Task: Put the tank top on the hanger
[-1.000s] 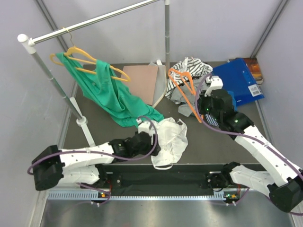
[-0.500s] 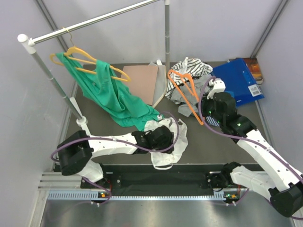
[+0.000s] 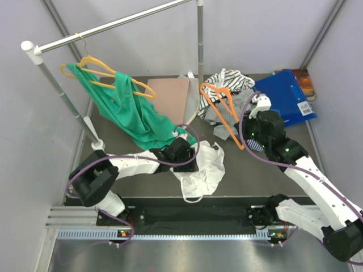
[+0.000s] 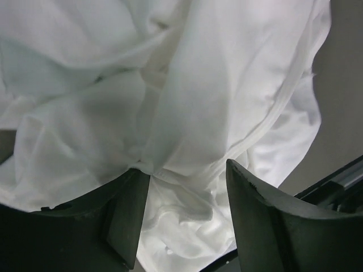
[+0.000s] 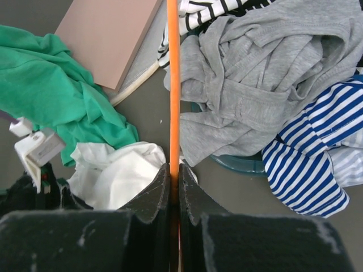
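The white tank top [image 3: 207, 167] lies crumpled on the dark table near the front edge, and fills the left wrist view [image 4: 170, 102]. My left gripper [image 3: 190, 160] is open right over its left part, fingers [image 4: 127, 209] spread with white fabric between them. My right gripper [image 3: 245, 131] is shut on the lower bar of the bright orange hanger [image 3: 222, 110], holding it lifted and tilted above the pile of clothes. In the right wrist view the orange bar [image 5: 173, 85] runs straight up from the shut jaws, with the tank top [image 5: 122, 170] at lower left.
A green garment [image 3: 130, 113] hangs on a yellow-orange hanger [image 3: 102, 72] from the rail [image 3: 113, 25] at left. A striped shirt [image 3: 229, 81], grey cloth [image 5: 249, 85] and blue-striped cloth [image 5: 317, 164] are piled at back right. A blue folder [image 3: 286, 96] and brown board [image 3: 169, 96] lie behind.
My left arm reached further over the tank top, then drew back towards its left part, lower than before. My right gripper stayed almost still with the hanger.
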`<action>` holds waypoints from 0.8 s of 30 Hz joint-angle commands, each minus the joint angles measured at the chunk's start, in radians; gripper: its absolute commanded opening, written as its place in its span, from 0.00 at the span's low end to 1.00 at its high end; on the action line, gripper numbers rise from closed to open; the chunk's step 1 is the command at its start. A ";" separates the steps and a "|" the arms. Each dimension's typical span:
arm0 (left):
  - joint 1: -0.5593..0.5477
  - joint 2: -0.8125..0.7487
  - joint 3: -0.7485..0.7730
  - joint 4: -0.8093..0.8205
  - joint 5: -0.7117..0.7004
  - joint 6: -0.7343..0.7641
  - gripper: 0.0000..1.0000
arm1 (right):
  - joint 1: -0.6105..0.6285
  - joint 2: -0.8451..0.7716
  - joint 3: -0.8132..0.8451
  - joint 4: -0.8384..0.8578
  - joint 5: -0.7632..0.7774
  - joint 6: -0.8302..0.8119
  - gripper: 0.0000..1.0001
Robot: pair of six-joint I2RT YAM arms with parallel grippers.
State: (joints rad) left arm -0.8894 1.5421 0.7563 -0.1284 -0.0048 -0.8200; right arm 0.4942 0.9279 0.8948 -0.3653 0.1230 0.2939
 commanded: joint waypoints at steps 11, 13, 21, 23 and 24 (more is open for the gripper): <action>0.251 0.265 0.293 0.078 -0.130 0.337 0.67 | -0.014 0.048 -0.019 0.152 -0.098 0.054 0.00; 0.251 0.245 0.310 0.070 -0.138 0.360 0.69 | -0.014 0.045 -0.017 0.151 -0.091 0.053 0.00; 0.187 -0.081 0.066 0.090 -0.093 0.407 0.86 | -0.019 0.068 -0.002 0.154 -0.085 0.044 0.00; 0.165 -0.157 -0.019 0.088 -0.081 0.403 0.87 | -0.019 0.074 0.003 0.160 -0.088 0.044 0.00; 0.156 -0.222 -0.046 0.088 -0.075 0.385 0.88 | -0.020 0.077 0.004 0.161 -0.091 0.042 0.00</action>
State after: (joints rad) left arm -0.6937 1.5040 0.8074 -0.0463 -0.0872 -0.4488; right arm 0.4877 0.9974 0.8639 -0.2764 0.0433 0.3367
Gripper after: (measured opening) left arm 0.867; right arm 0.026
